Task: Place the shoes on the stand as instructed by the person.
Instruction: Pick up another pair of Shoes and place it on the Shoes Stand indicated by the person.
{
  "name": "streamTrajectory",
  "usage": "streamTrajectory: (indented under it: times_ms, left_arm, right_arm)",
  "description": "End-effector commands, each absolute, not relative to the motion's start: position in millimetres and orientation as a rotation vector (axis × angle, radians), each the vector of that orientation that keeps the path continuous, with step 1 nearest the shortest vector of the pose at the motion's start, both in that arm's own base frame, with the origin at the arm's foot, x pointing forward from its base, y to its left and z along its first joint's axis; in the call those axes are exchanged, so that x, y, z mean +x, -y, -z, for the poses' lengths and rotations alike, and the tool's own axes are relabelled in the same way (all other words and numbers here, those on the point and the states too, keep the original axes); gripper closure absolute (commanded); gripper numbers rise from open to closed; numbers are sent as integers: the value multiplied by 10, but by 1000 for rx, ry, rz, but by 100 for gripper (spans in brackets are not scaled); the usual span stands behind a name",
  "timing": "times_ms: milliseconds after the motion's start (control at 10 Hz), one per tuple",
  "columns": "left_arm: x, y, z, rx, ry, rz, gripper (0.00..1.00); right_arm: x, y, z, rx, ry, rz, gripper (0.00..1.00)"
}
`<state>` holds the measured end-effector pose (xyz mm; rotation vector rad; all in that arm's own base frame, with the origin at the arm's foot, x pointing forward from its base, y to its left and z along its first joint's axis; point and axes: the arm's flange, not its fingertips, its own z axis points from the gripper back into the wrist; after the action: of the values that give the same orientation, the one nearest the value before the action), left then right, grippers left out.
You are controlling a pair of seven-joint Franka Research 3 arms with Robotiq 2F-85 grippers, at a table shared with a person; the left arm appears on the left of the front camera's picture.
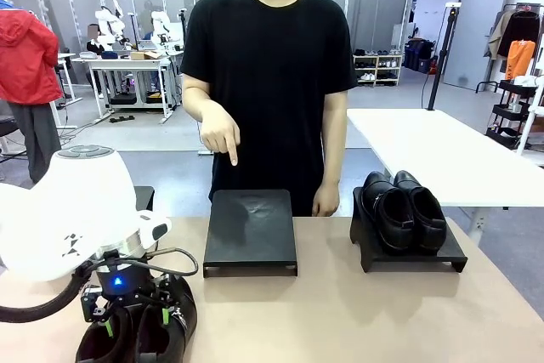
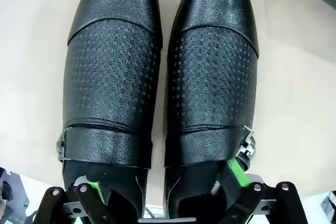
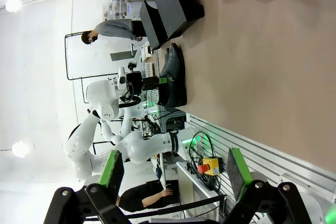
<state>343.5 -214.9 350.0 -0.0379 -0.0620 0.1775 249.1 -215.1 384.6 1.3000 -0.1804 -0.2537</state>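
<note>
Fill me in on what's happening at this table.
The person points one hand down at the bare middle stand. A plain black pair already sits on the right-hand stand. The buckled pair lies on the table at the robot's near left, and the left pincer hangs open low over its heel ends, not clamped on it. The right pincer is open too, holding nothing.

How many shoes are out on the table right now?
4. The plain pair sits on the right-hand stand. The buckled pair stands on the table at the near left, under the open left gripper. None seems hidden.
</note>
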Motion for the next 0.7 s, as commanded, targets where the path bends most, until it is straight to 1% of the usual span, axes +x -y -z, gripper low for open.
streamTrajectory:
  times_ms: [0,200,500,600]
  left_arm:
    - [2275,1343,-2850,-17,64,-160,0]
    - [2194,1296,-2827,-31,39,-141,0]
    - [2142,1269,-2863,-38,55,-132,0]
    - [2139,1254,-2877,-31,74,-132,10]
  right_arm:
    - [2456,2156,-3865,1299,181,238,0]
    - [2456,2156,-3865,1299,181,238,0]
    - [2456,2156,-3865,1299,181,238,0]
    - [2456,2156,-3865,1299,181,238,0]
